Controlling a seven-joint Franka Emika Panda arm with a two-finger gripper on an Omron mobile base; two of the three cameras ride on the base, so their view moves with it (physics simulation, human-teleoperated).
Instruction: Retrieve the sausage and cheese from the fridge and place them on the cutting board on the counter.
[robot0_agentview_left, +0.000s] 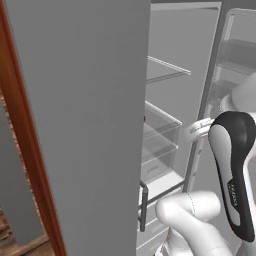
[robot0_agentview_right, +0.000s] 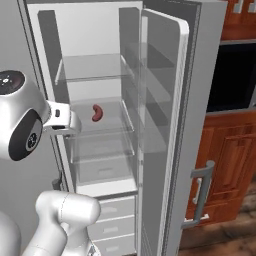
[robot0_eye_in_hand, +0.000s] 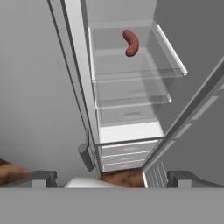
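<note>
The fridge (robot0_agentview_right: 95, 40) stands open, its door (robot0_agentview_right: 165, 100) swung out to the right. A curved reddish-brown sausage (robot0_agentview_right: 96, 112) lies alone on a middle glass shelf (robot0_agentview_right: 112, 125), towards the back. In the hand view the sausage (robot0_eye_in_hand: 130, 42) is far ahead near the top, well beyond my gripper (robot0_eye_in_hand: 111, 178), whose dark fingertips (robot0_eye_in_hand: 43, 177) stand wide apart with nothing between them. My white hand (robot0_agentview_right: 62, 120) hovers at the fridge's left front edge, level with that shelf. The cheese, the cutting board and the counter are out of view.
A tall grey panel (robot0_agentview_left: 85, 125) blocks the left side, edged by reddish wood trim (robot0_agentview_left: 30, 150). Empty glass shelves (robot0_agentview_left: 167, 67) sit above and below the sausage, white drawers (robot0_agentview_right: 112, 215) at the bottom. Wooden cabinets (robot0_agentview_right: 230, 150) and a dark oven opening (robot0_agentview_right: 232, 75) lie right of the door.
</note>
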